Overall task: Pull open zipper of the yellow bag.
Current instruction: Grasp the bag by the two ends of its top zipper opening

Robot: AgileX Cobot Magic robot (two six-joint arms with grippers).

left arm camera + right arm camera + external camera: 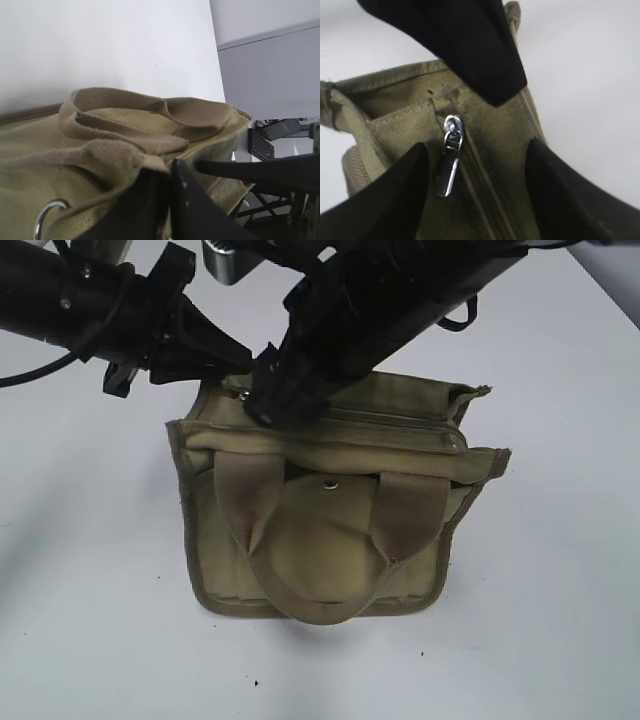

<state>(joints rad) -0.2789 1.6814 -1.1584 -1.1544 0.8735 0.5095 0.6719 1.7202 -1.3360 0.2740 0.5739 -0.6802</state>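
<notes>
**Both grippers at the bag's top left corner, zipper still shut**

The yellow bag [330,530] sits upright at the centre of the white tabletop [560,620], front face toward the exterior camera. Two webbing handles: the front handle [300,580] droops down over the front panel, and a snap stud [330,483] sits between its two straps. In the left wrist view the rear handle [150,115] lies folded across the bag top, with a metal ring [47,217] at 7 o'clock of that frame.

The zipper [400,425] runs along the bag top from about 9 to 3 o'clock; the teeth look closed along the visible length. The pull tab [449,167] shows clearly in the right wrist view: silver, hanging down from the slider, at the zipper's end near the bag corner.

The right gripper [475,165] hovers over that end, jaws apart, one dark finger [385,200] at 8 o'clock of the tab and the other at 4 o'clock; tab lies between them, close to the left one, touching neither as far as visible.

The left gripper [170,200] comes in from 10 o'clock in the exterior view, to the bag's left top edge. Jaws drawn together on the cloth of the yellow bag at that corner; exact pinch point partly hidden by fabric.
</notes>
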